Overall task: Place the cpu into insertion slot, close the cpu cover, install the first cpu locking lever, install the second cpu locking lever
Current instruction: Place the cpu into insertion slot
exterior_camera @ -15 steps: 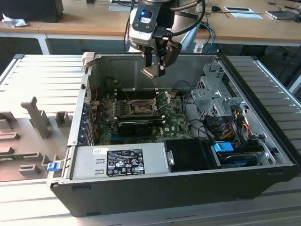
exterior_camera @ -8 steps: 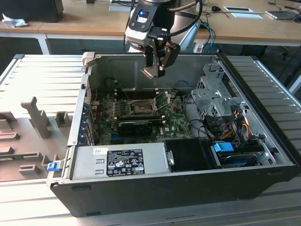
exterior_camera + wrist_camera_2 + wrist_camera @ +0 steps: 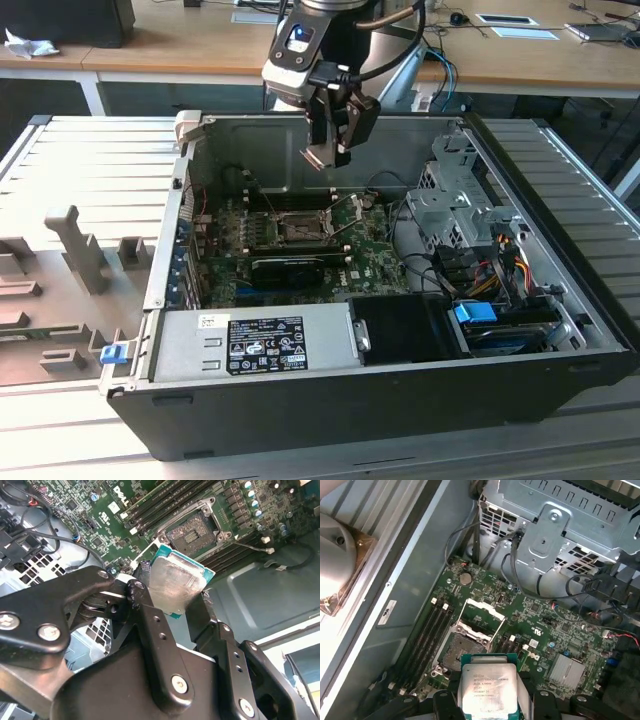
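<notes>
- Above the open computer case [image 3: 350, 410], the gripper [image 3: 328, 155] pinches the chip [image 3: 490, 692] tight between its fingers.
- The socket [image 3: 456, 655] lies bare on the green board [image 3: 560, 630] below, cover [image 3: 479, 611] up.
- Tiny dark writing marks the chip's face.

The cpu [image 3: 487, 687] is a thin square chip with a pale silvery-grey metal face and a green border. It is clamped by two opposite edges between the fingertips of the gripper [image 3: 325, 152] and hangs in the air, well apart from the board. The insertion slot [image 3: 462, 652] lies below the gripper and a little ahead of its fingertips. It is a small square socket with a dark centre and a silvery metal rim, set in green circuit board, and its centre is uncovered. The cpu cover [image 3: 481, 615] is a thin silvery frame plate with a square window. It stands swung up and open at the slot's edge farther from the gripper.
</notes>
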### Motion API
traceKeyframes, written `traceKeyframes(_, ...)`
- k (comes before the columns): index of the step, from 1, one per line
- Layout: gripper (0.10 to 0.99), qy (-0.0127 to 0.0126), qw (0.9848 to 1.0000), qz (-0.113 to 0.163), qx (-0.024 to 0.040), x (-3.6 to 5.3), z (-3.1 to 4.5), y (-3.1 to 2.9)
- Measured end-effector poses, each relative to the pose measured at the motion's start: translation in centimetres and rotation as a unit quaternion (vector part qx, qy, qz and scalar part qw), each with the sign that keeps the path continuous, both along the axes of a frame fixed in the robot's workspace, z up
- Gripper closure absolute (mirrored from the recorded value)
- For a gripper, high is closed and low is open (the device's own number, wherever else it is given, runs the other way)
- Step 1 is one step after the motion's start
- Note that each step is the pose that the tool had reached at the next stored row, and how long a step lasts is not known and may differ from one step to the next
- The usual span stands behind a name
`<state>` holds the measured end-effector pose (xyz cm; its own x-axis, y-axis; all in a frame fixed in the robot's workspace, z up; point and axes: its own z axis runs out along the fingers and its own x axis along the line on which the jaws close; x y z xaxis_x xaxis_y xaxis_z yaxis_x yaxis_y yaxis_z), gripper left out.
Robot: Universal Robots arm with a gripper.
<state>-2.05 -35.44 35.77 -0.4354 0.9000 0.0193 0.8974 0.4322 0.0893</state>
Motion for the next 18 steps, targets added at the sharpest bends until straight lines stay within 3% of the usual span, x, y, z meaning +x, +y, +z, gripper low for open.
traceKeyframes(7, 0.557, -0.0001, 0.9998, -0.02, -0.0002, 0.0, -0.19, 0.0)
traceKeyframes(18, 0.557, 0.0, 0.9974, -0.072, -0.0002, 0.0, -0.32, 0.0)
